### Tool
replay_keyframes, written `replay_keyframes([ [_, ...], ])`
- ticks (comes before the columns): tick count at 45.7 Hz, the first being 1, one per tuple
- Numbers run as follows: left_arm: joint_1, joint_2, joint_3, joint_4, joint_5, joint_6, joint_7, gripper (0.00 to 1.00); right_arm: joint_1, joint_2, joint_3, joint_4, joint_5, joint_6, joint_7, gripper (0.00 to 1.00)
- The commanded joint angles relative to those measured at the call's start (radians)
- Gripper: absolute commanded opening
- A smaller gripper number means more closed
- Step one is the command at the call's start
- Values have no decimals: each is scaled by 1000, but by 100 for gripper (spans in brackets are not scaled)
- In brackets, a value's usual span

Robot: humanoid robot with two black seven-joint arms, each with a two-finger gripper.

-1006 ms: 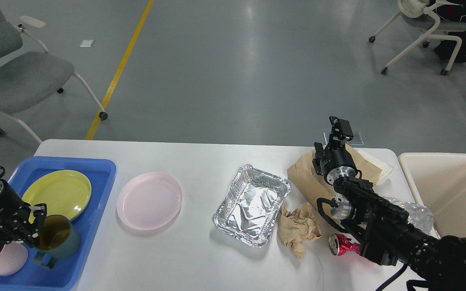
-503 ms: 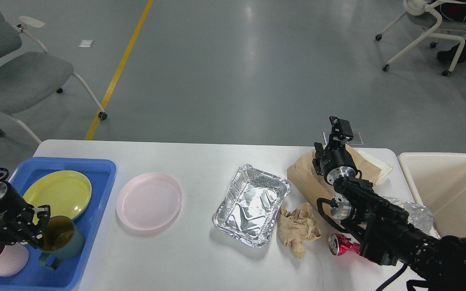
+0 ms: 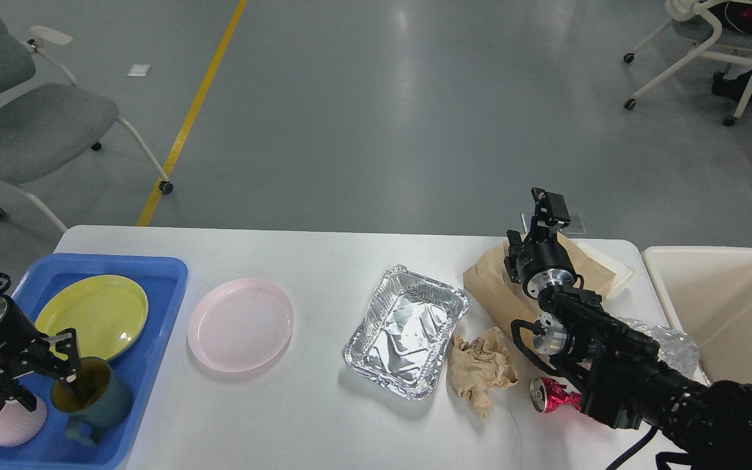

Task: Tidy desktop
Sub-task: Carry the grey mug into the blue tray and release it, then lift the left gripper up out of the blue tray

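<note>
The white desktop (image 3: 324, 418) carries dishes on the left and litter on the right. My left gripper (image 3: 46, 384) hangs over the near end of the blue tray (image 3: 164, 277), open. One of its fingers (image 3: 69, 365) sits at the rim of a teal mug (image 3: 95, 395) standing in the tray, the other over a pink mug (image 3: 0, 424). A yellow-green plate (image 3: 92, 313) lies in the tray too. My right gripper (image 3: 548, 203) is raised above a brown paper bag (image 3: 490, 287), open and holding nothing.
A pink plate (image 3: 240, 324) lies right of the tray. A foil tray (image 3: 408, 329), crumpled brown paper (image 3: 480, 369), a crushed red can (image 3: 549, 395), crumpled clear plastic (image 3: 676, 349) and a white lid (image 3: 608, 264) crowd the right side. A cream bin (image 3: 728, 307) stands beyond the right edge.
My left gripper has opened off the teal mug's rim, and the mug now stands a little nearer in the tray. The right arm has not moved. A chair at the far right rolled away.
</note>
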Motion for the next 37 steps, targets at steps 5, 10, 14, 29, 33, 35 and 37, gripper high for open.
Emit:
replay_keyframes([
  [5,-66,-3,21,0,3,0,-8,96,0,-1,0,0,0,0,0,100],
  [10,-156,-34,59,0,0,0,-11,96,0,-1,0,0,0,0,0,100],
  [14,-224,-118,73,-5,1,0,-11,96,0,-1,0,0,0,0,0,100],
  [29,-443,-364,149,-35,-3,10,-8,96,0,1,0,0,0,0,0,100],
  [33,-514,-381,162,-55,-3,38,-8,96,0,-1,0,0,0,0,0,100],
  [35,-549,-394,177,-69,-3,44,-9,96,0,-1,0,0,0,0,0,100],
  [37,-584,-407,192,-84,-3,47,-9,96,0,1,0,0,0,0,0,100],
])
